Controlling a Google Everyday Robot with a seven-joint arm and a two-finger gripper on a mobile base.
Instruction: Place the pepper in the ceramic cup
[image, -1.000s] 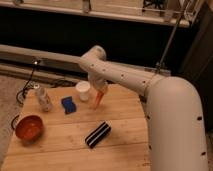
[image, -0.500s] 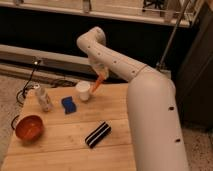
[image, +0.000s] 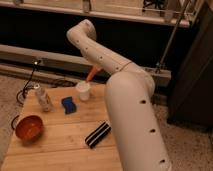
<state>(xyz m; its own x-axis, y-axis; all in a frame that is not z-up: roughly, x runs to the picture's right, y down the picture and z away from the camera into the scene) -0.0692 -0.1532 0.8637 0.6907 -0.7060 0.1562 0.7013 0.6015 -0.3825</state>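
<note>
The pepper (image: 92, 75) is a slender orange-red piece hanging tilted in the air, just above and to the right of the ceramic cup's rim. The ceramic cup (image: 83, 91) is small, white and upright at the far side of the wooden table (image: 60, 137). My gripper (image: 95, 69) is at the pepper's upper end, mostly hidden behind my own white arm, and holds the pepper off the table. My arm rises from the lower right, bends high at the upper left and comes back down to the cup.
A blue object (image: 69, 104) lies left of the cup. A pale bottle-like shaker (image: 43, 98) stands at the far left. An orange-red bowl (image: 28, 127) sits at the left edge. A black-and-white striped block (image: 97, 134) lies near my arm.
The gripper has lifted the pepper from beside the cup and carried it a little left, to just above the cup's rim. The arm's elbow has risen.
</note>
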